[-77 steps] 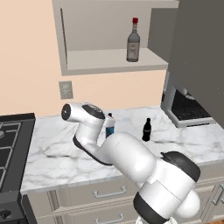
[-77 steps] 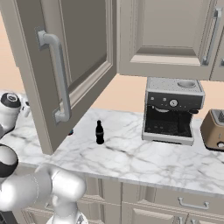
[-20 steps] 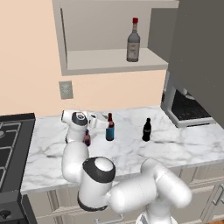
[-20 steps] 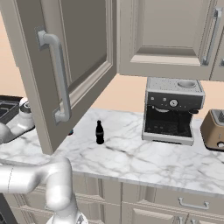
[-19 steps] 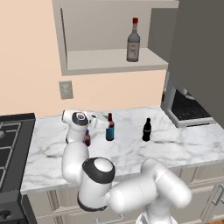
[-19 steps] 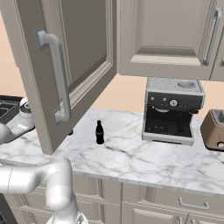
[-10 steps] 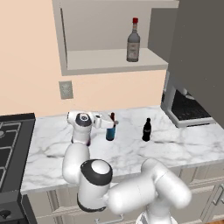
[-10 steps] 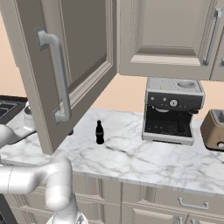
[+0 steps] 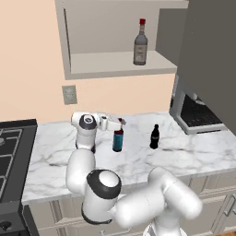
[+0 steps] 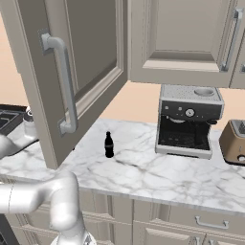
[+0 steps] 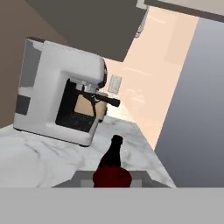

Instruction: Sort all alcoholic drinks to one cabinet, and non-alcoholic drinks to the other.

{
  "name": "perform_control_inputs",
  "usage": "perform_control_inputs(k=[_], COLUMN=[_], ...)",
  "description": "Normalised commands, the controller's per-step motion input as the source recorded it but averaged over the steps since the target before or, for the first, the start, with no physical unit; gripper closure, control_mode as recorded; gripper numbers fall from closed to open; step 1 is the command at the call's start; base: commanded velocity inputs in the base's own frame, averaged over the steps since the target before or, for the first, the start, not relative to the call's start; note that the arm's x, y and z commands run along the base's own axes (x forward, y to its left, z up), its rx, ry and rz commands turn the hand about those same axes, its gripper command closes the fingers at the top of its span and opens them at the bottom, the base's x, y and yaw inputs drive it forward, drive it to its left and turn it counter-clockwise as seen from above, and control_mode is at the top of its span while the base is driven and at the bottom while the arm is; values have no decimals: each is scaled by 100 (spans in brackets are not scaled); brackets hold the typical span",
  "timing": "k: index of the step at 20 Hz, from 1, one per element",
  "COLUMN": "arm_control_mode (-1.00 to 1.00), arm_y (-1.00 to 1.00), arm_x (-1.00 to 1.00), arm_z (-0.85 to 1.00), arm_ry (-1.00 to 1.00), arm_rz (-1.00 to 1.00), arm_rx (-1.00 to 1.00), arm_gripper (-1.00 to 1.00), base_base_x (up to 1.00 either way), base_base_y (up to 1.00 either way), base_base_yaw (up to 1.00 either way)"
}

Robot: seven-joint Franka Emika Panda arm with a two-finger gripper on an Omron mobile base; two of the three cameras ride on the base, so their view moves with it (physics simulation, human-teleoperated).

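Left base view, step: gripper (image 9: 120,122) clamped on dark brown-red bottle (image 9: 118,139) neck.
Next: lift toward shelf (image 9: 117,64), twelve o'clock, beside clear red-capped bottle (image 9: 140,43).

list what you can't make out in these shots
- Gripper fingertips, left base view: too small to separate from the top of the dark blue-label bottle, so the contact itself is not clear.
- That bottle, hand view: cut off by the bottom edge, leaving a dark red top.
- Purple-pink container: none can be picked out.
- Clear bottle label on the shelf: too small to read.
- Cola bottle label, right base view: too small.
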Motion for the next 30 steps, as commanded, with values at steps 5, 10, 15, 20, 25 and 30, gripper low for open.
perform_control_inputs(k=[5,10,15,20,25,30], arm_control_mode=[-100,-100,-100,-100,-100,-100], arm_y=[0,0,0,0,0,0], arm_x=[-55,-55,-75,-81,-59,-32], arm_z=[85,75,69,64,71,69], arm_ry=[0,0,-5,-19,-16,-14], arm_rz=[3,5,17,30,38,41], arm_rx=[12,9,4,0,0,0], arm_gripper=[100,100,100,100,100,100], base_base_x=[0,0,0,0,0,0], base_base_y=[0,0,0,0,0,0], base_base_yaw=[0,0,0,0,0,0])
